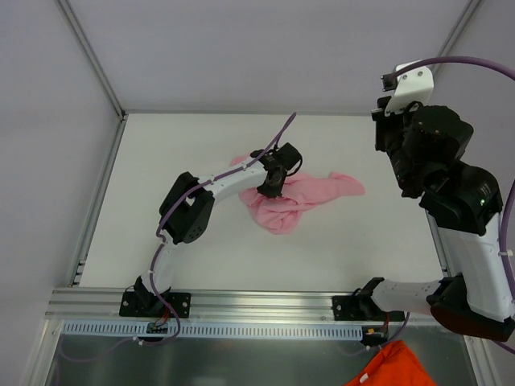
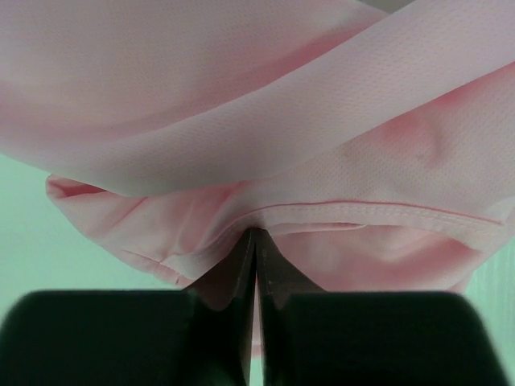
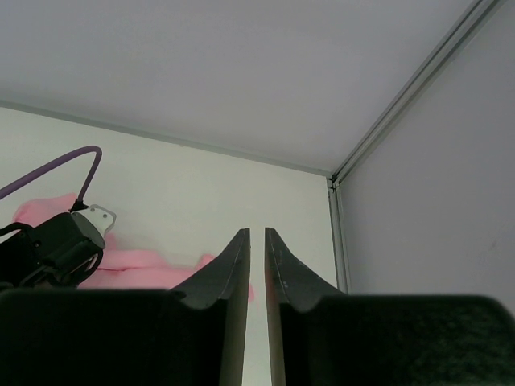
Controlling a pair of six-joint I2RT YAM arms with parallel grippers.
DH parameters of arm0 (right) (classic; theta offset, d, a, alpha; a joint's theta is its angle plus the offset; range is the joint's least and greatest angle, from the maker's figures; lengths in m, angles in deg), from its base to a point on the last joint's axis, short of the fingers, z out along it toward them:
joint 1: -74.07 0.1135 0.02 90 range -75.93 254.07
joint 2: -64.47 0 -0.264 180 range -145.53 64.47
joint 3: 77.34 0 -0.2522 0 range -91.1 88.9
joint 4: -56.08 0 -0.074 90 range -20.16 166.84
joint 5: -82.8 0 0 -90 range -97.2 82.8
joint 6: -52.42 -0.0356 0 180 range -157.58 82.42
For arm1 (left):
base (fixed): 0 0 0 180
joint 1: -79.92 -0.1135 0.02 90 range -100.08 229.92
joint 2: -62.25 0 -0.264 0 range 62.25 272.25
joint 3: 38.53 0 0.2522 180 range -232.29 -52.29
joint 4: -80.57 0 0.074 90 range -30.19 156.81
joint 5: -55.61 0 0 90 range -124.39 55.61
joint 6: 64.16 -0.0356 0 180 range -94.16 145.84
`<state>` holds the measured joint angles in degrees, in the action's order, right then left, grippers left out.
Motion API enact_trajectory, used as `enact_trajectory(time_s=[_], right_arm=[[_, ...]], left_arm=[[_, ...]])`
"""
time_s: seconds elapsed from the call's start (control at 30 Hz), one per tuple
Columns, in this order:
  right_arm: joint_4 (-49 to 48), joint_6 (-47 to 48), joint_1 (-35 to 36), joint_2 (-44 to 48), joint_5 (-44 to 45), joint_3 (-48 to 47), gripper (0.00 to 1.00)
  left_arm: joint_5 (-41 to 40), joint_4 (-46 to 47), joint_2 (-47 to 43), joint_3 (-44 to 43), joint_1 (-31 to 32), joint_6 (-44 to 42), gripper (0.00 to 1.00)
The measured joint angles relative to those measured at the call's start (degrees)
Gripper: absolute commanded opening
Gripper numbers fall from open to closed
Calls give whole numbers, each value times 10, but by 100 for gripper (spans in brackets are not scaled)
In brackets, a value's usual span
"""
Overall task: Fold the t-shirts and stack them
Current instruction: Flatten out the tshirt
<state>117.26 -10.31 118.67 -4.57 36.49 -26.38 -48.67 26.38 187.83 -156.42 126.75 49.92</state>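
Orange cloth is poking up at the near edge, below the rail where the arm bases are sitting; you cannot tell from here whether it is another shirt. Further out over the table, your left gripper is reaching to mid-table and pinching a fold of the pink t-shirt. Its fingers are pressing together on the fabric just beside a stitched hem line.

The shirt is lying around that gripper as a crumpled heap, with nothing flattened or squared. Judging by this, you are sitting at the very start: no fold is showing and no stack is forming, so spreading, folding and stacking are all waiting.

The heap's long axis is running roughly across the table, left to right. Its bulk is bunching toward the near left, and a narrower tail is pointing toward the right arm's side. Neck and sleeves are not showing clearly enough to name.

Farthest off, your right gripper is hanging high above the table's right edge, its fingers nearly touching and carrying nothing.
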Motion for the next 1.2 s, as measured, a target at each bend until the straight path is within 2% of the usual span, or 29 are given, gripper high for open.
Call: enact_trajectory(time_s=[0.03, 0.13, 0.23, 0.67, 0.77, 0.87, 0.9, 0.97, 1.0, 1.03, 1.2], right_arm=[[0, 0, 0, 0, 0, 4, 16], [0, 0, 0, 0, 0, 13, 16], [0, 0, 0, 0, 0, 15, 16], [0, -1, 0, 2, -3, 20, 16], [0, -2, 0, 3, -6, 24, 16], [0, -2, 0, 3, -9, 25, 16], [0, -2, 0, 4, -10, 25, 17], [0, -1, 0, 5, -11, 25, 17], [0, -1, 0, 7, -11, 26, 17], [0, -1, 0, 9, -11, 27, 17], [-2, -1, 0, 21, -10, 54, 17]], left_arm=[[-2, -2, 0, 3, 0, -1, 42], [-14, -7, 0, 10, 0, 5, 73], [-32, -10, 0, 10, 0, 4, 87], [-82, -23, 0, 15, 0, 6, 88], [-89, -24, 0, 19, 0, 7, 78], [-89, -24, 0, 20, 0, 9, 46], [-90, -24, 0, 20, 0, 9, 31], [-90, -24, 0, 21, 0, 11, 16], [-90, -24, 0, 23, 0, 10, 5], [-90, -24, 0, 24, 0, 13, 0], [-105, -30, 0, 25, 0, 14, 0]])
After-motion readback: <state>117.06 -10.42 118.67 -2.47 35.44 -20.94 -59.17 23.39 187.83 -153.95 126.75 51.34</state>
